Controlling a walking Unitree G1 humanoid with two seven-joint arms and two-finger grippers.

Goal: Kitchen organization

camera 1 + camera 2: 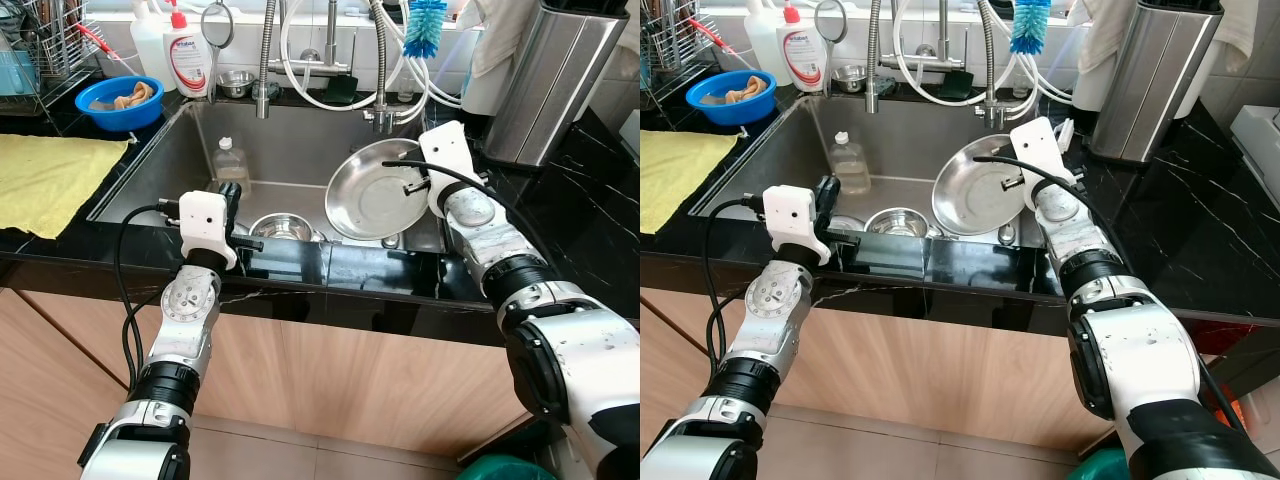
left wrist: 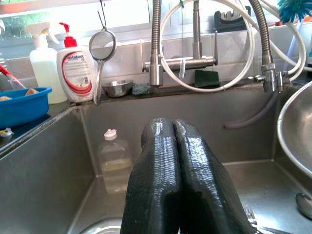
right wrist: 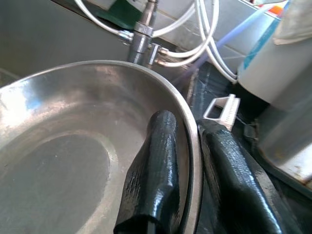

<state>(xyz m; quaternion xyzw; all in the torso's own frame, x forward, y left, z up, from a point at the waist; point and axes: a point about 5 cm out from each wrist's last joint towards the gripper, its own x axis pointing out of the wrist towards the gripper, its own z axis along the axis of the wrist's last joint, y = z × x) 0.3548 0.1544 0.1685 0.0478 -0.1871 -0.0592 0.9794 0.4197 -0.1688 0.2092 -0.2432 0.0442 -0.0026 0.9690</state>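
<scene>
Now right hand (image 3: 187,161) pinches shiny round steel plate (image 1: 375,190) rim, tilted.

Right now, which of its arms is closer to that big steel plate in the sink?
Right. The right gripper grips the plate's rim; the left gripper, shut, hovers apart over the sink's left side.

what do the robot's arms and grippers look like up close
Both arms are silver metal segments joined by black ribbed rings, with round disc-shaped joints. Each ends in a white boxy wrist housing, and a loose black cable loops along each arm. The left gripper and the right gripper each have two long, glossy black fingers with rounded tips.
</scene>
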